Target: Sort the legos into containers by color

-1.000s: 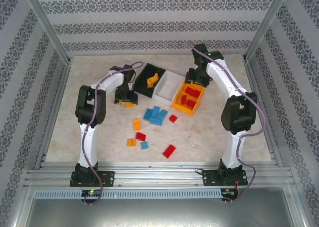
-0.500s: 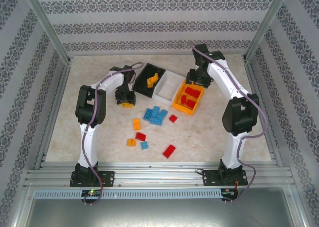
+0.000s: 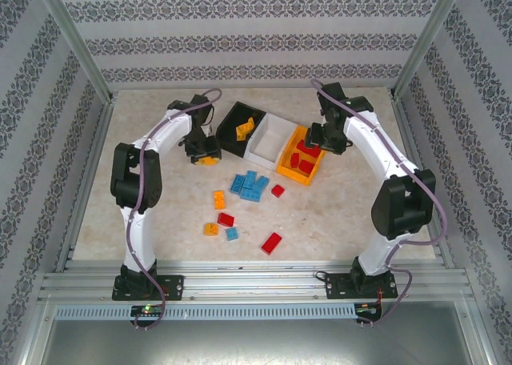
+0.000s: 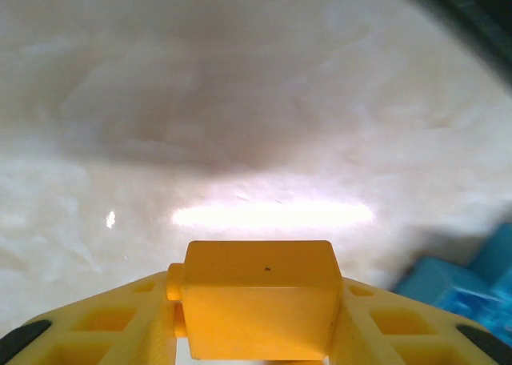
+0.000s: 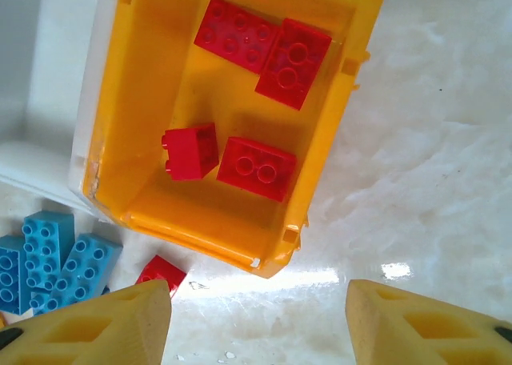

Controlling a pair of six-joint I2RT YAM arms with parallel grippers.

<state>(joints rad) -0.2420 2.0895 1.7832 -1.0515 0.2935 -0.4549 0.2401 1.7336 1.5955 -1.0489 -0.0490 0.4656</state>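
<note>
Here, on the pale marbled surface (image 3: 336,213), the orange open-topped plastic bin (image 5: 144,101) holds four red studded bricks (image 5: 256,166). The white plastic bin (image 3: 268,133) and the black plastic bin (image 3: 234,117) stand left of it. The right jaws hang spread above it. The left jaws (well left of it) pinch an orange-yellow studded brick (image 4: 258,297). Loose blue studded bricks (image 3: 250,185) lie near it.

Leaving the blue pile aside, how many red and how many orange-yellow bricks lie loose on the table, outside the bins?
Red bricks: 3
Orange-yellow bricks: 2
Total: 5, leaving out one more orange-yellow brick held in the left gripper.
</note>
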